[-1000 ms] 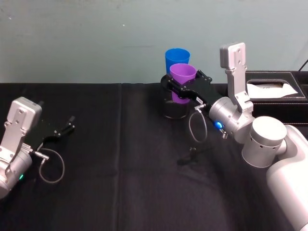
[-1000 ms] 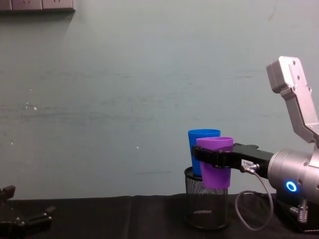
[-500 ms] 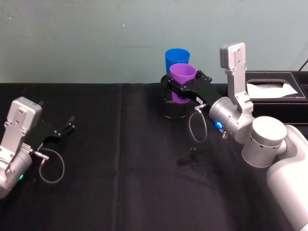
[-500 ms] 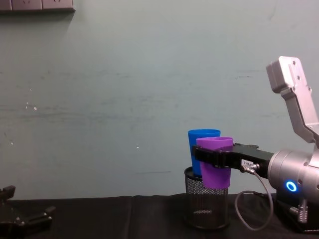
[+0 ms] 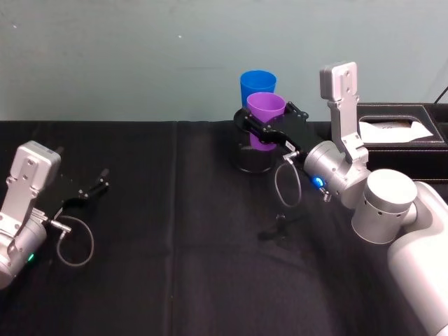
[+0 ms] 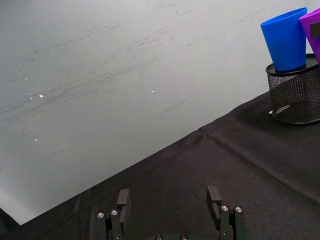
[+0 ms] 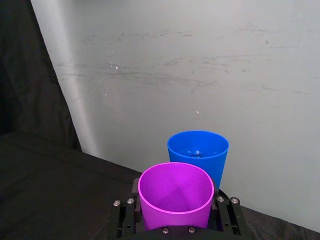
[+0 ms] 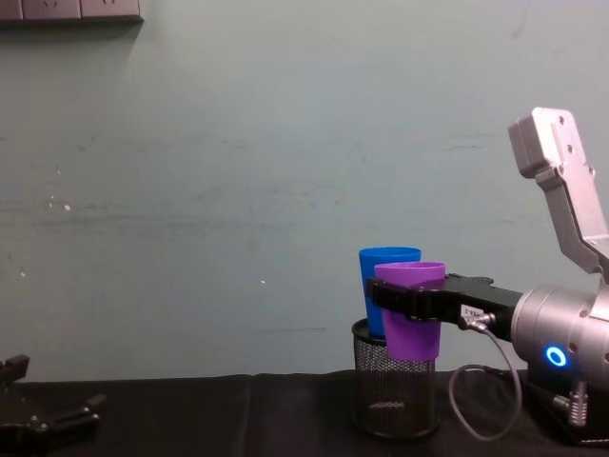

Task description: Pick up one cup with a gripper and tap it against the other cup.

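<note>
Table (image 5: 175,231): carries everything listed.
Pen holder (image 5: 250,161): on the table near its far edge, right of the middle.
Standing cup (image 5: 257,80): upright on top of the pen holder.
Lifted cup (image 5: 264,108): off the table, just before the standing cup, over the holder's near rim; contact between the two cannot be told.
Right gripper (image 5: 268,119): reaching in from the right, clamped around the lifted cup.
Box (image 5: 399,133): far right corner.
Left gripper (image 5: 102,180): by the left edge, fingers apart, well apart from both cups.

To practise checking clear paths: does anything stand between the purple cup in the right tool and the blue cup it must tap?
Nothing visible. The right tool holds the purple cup just in front of the blue cup, which stands on top of the mesh holder; the left tool rests open, far left.
</note>
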{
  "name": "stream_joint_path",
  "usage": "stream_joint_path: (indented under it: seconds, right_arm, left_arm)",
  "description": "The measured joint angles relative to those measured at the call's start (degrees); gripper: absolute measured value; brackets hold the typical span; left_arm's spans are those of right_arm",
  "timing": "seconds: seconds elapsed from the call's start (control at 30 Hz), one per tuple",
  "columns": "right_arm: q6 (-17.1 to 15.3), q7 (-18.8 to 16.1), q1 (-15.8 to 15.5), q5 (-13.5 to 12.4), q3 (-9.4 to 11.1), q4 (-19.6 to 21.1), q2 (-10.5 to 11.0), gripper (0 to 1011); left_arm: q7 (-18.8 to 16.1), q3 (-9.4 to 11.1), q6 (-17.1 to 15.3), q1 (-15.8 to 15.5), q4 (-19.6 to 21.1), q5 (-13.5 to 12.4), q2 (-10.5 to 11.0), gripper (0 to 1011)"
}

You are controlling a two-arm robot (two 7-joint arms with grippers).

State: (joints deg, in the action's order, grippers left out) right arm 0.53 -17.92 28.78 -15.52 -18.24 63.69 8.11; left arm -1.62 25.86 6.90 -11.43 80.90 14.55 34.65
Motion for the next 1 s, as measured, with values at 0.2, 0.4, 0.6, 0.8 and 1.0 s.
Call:
stream_joint_path:
  seconds: [0.2, 0.4, 0.6, 0.8, 1.0]
  right_arm:
    - [0.0, 0.0, 0.0, 0.0, 0.0, 0.0, 0.0, 734]
    - [0.0, 0.0, 0.0, 0.0, 0.0, 0.0, 0.0, 735]
    - [0.0, 0.0, 0.0, 0.0, 0.0, 0.0, 0.0, 734]
    - [0.0, 0.0, 0.0, 0.0, 0.0, 0.0, 0.0, 735]
    - [0.0, 0.0, 0.0, 0.0, 0.0, 0.0, 0.0, 734]
  left_arm:
    - [0.0, 0.0, 0.0, 0.0, 0.0, 0.0, 0.0, 1000]
    - [0.0, 0.0, 0.0, 0.0, 0.0, 0.0, 0.0, 1000]
    - [0.0, 0.0, 0.0, 0.0, 0.0, 0.0, 0.0, 1000]
    - [0.0, 0.0, 0.0, 0.0, 0.0, 0.0, 0.0, 1000]
    - [0.0, 0.0, 0.0, 0.0, 0.0, 0.0, 0.0, 1000]
